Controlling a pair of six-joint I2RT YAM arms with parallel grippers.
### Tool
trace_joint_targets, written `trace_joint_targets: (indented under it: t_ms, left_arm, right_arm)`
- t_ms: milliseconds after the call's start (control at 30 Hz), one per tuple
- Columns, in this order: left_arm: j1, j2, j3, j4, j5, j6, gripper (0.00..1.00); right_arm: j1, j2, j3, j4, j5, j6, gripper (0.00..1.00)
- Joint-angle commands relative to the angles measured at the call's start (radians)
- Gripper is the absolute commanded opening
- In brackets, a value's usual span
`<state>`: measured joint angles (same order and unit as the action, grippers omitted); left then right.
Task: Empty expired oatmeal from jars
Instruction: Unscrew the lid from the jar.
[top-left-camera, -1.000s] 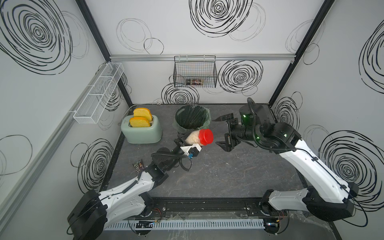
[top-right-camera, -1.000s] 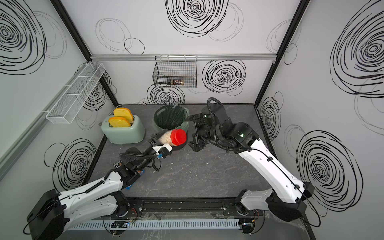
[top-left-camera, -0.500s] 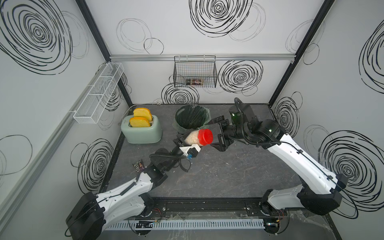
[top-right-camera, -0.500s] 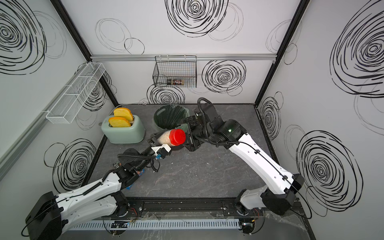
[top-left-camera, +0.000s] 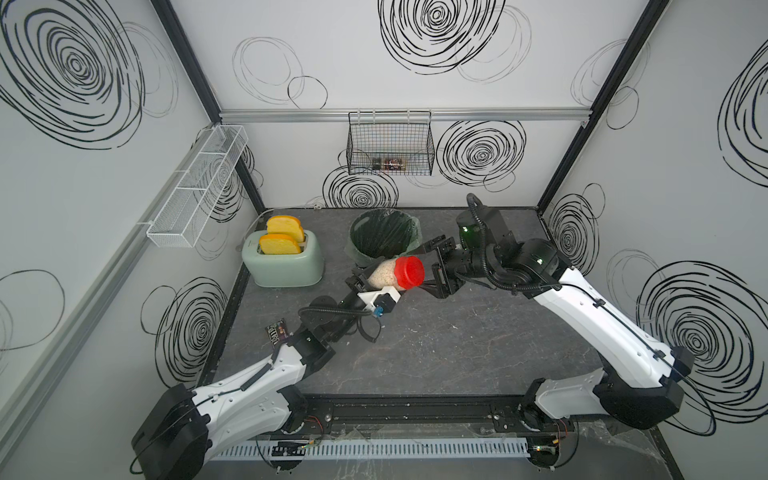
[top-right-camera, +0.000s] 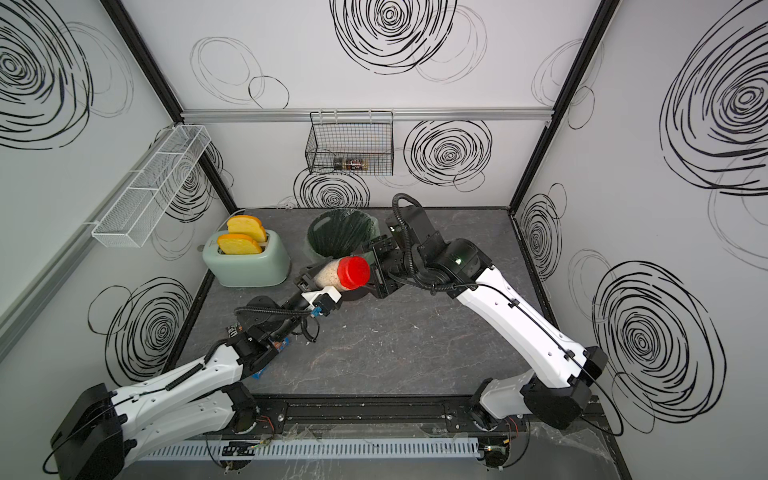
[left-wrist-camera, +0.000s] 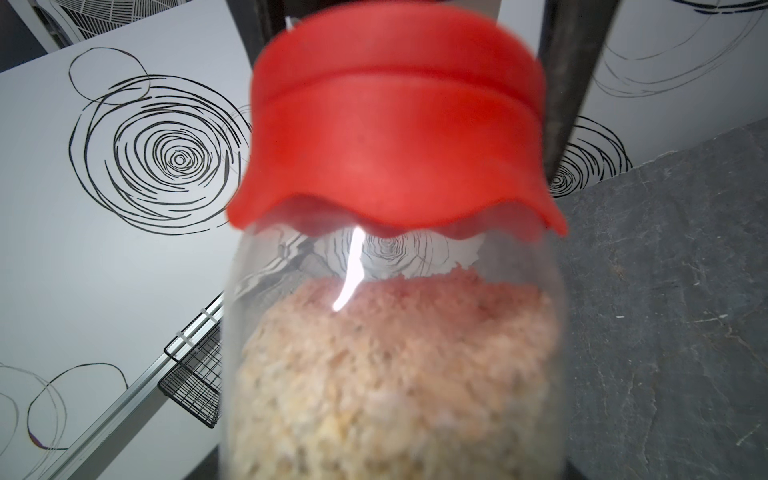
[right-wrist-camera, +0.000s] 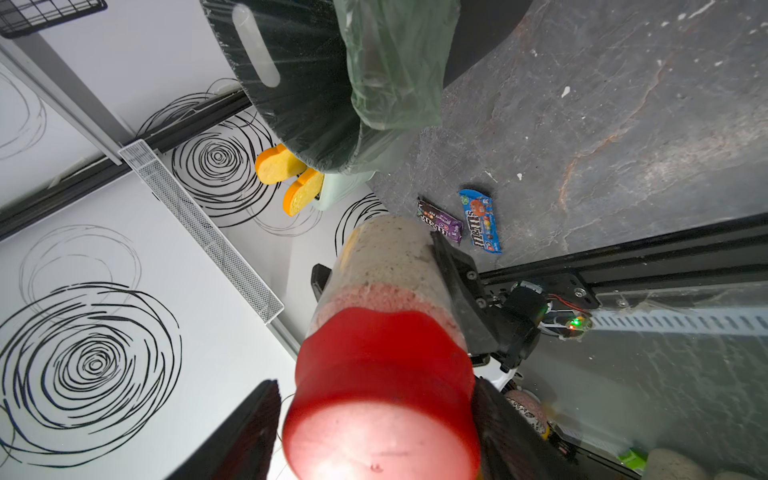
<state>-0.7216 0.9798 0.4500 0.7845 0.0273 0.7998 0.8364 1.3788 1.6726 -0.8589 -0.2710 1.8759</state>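
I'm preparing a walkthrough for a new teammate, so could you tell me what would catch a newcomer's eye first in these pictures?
The bright red lid stands out at mid-table, on a clear jar of pale oatmeal that the left hand holds tilted above the table, with the right hand straddling the lid. Next come the yellow toast slices in the mint toaster at the back left.

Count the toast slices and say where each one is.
2. Both stand upright in the mint-green toaster: the front toast slice in its nearer slot, the back toast slice in its rear slot. None appears hidden.
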Motion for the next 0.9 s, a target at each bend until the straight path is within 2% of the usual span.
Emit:
trace_joint_targets:
  t_ms: [0,133,300,500,533,667,867]
  left_arm:
    - [0.003,-0.004,0.021,0.074,0.023,0.009,0.09]
    - [0.002,-0.003,0.022,0.073,0.029,0.009,0.09]
    - [0.002,-0.004,0.024,0.062,0.035,0.01,0.09]
    - [0.008,-0.012,0.029,0.039,0.046,0.012,0.08]
    - [0.011,-0.015,0.03,0.032,0.052,0.01,0.08]
    - [0.03,-0.027,0.045,-0.018,0.106,-0.011,0.07]
    - [0.104,-0.047,0.101,-0.119,0.28,-0.108,0.07]
  right_arm:
    - [0.006,0.009,0.029,-0.005,-0.009,-0.019,0.75]
    - [0.001,0.015,0.034,0.001,-0.016,-0.036,0.82]
    - [0.0,0.034,0.053,0.001,-0.026,-0.07,0.76]
    - [-0.012,0.052,0.085,-0.032,-0.04,-0.132,0.62]
    - [-0.015,0.057,0.097,-0.038,-0.038,-0.156,0.59]
    - [-0.04,0.08,0.142,-0.088,-0.052,-0.261,0.57]
    - [-0.078,0.127,0.229,-0.143,-0.059,-0.49,0.56]
